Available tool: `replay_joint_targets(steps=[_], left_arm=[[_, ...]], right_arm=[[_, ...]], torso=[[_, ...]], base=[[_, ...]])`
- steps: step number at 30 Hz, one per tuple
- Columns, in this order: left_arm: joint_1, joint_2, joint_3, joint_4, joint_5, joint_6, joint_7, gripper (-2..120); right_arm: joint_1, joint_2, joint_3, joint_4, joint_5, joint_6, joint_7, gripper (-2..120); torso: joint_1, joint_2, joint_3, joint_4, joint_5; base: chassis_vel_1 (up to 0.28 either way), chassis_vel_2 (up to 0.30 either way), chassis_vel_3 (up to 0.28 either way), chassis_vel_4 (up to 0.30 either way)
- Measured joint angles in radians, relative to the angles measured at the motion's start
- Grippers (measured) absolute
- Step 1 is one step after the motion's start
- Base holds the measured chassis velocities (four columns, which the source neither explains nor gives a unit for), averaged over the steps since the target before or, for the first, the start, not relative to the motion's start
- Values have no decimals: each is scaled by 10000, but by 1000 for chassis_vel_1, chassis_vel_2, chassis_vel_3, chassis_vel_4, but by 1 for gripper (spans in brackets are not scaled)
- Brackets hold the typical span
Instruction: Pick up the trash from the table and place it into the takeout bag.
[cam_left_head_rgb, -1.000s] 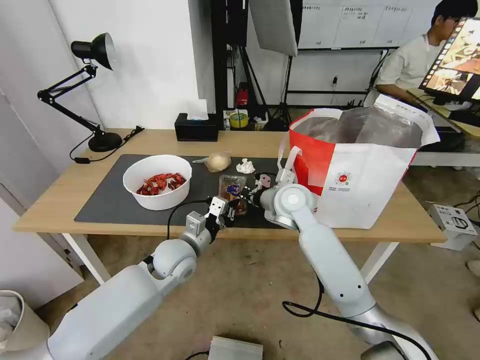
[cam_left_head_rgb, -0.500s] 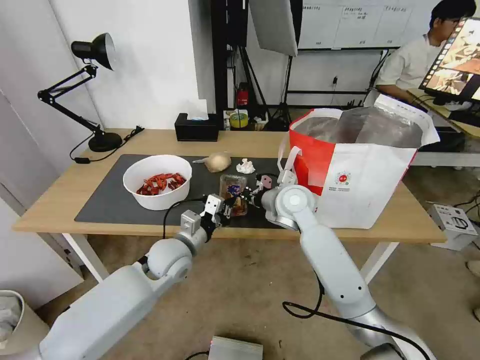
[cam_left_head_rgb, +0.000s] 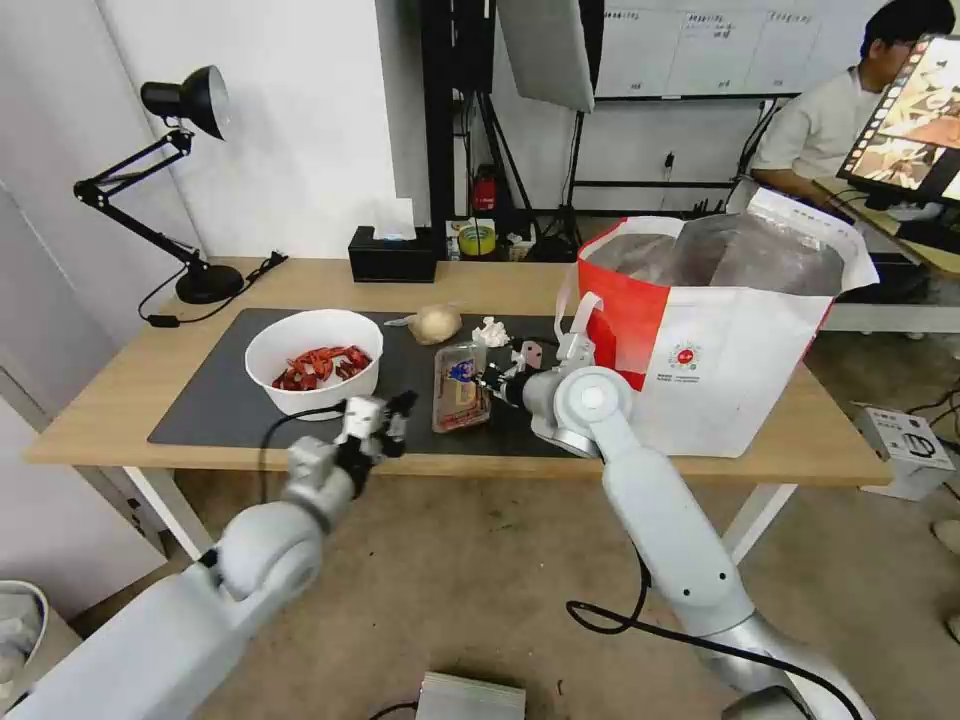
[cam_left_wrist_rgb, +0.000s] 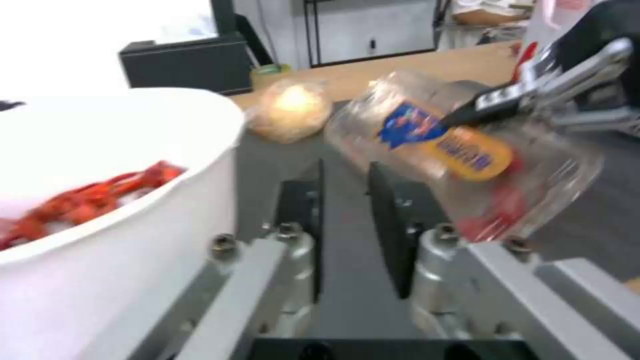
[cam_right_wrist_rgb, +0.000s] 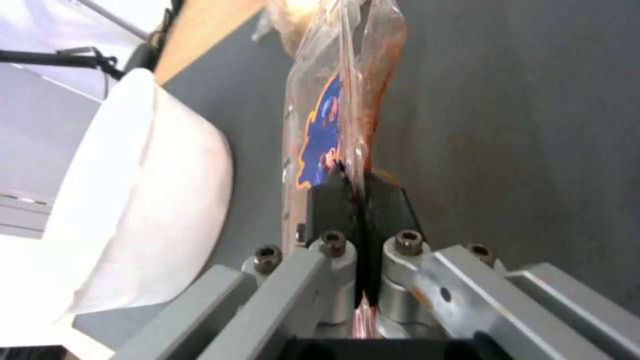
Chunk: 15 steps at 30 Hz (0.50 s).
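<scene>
Right hand grips the clear plastic tray beside the takeout bag

On the counter (cam_left_head_rgb: 120, 400), the takeout bag (cam_left_head_rgb: 720, 340) stands just right of the tilted clear plastic tray (cam_left_head_rgb: 460, 388), pinched in the right hand (cam_left_head_rgb: 492, 382). Left of the tray sits the bowl of crayfish shells (cam_left_head_rgb: 312, 362); the left hand (cam_left_head_rgb: 385, 425), narrowly parted and empty, hangs near that bowl.

Pale grey arms, black cables
</scene>
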<state>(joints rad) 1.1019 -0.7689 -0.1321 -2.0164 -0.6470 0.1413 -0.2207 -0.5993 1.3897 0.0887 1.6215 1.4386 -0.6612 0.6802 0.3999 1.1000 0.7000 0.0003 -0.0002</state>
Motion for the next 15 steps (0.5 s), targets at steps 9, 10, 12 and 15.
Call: replay_joint_targets(steps=[9, 10, 12, 15], left_arm=[[1051, 46, -906, -460, 83, -229, -169, 66], [1088, 43, -939, -475, 85, -232, -175, 69], [1207, 38, -1053, -514, 95, -236, -184, 75], [1453, 36, -1258, -553, 112, -268, -188, 90]], right_arm=[[-47, -182, 82, 533, -10, 86, -160, 0], [-47, -212, 100, 589, -10, 94, -200, 0], [-46, -326, 147, 769, -10, 139, -322, 0], [80, -577, 261, 1226, 81, 219, -459, 0]], torso=[[0, 0, -1, -3, 1], [0, 0, 0, -3, 1], [0, 0, 0, -3, 1], [0, 0, -1, -3, 2]], base=[[0, 0, 0, 0], [0, 0, 0, 0], [0, 0, 0, 0], [0, 0, 0, 0]])
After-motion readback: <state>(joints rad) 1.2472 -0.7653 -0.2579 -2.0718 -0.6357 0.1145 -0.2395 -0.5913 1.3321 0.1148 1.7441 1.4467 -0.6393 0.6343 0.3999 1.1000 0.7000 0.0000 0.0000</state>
